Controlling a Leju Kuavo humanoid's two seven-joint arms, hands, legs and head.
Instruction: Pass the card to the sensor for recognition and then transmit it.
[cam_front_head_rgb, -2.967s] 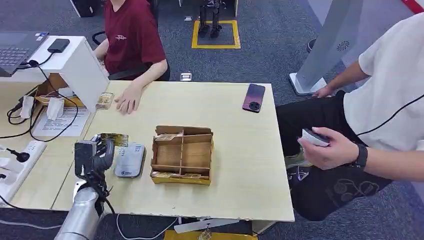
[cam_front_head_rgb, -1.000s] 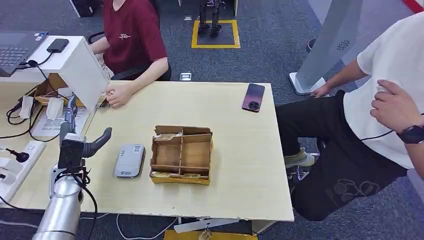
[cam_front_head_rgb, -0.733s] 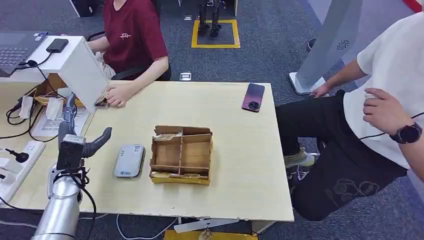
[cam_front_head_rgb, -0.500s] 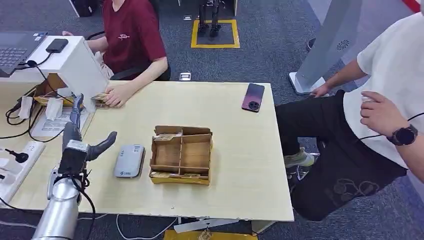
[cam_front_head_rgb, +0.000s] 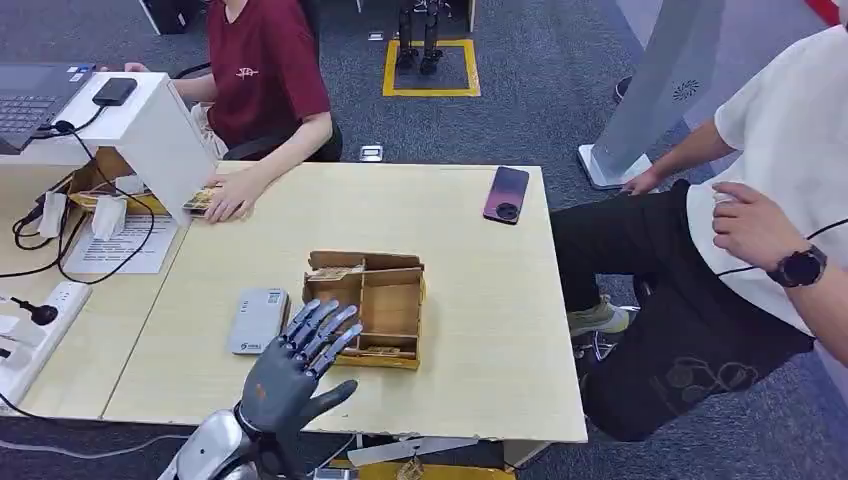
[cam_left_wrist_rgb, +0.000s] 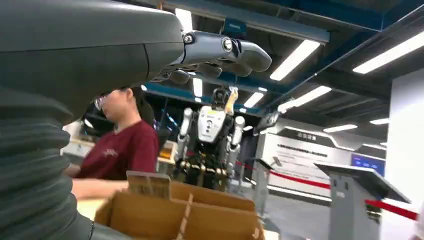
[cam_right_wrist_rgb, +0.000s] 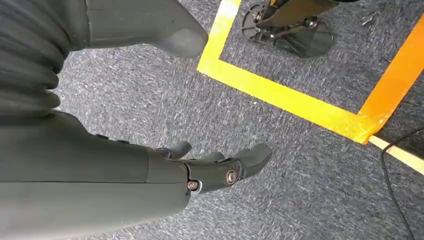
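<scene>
Head view shows us our left hand (cam_front_head_rgb: 298, 368), fingers spread and holding nothing, just short of the cards (cam_front_head_rgb: 335, 273) in the box (cam_front_head_rgb: 392, 300) ahead.

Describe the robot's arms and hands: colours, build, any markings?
The left robot hand has a dark grey palm, lighter blue-grey segmented fingers and a thick grey thumb, on a silver arm. The right robot hand is dark grey with a ribbed grey wrist cover. No markings visible.
</scene>
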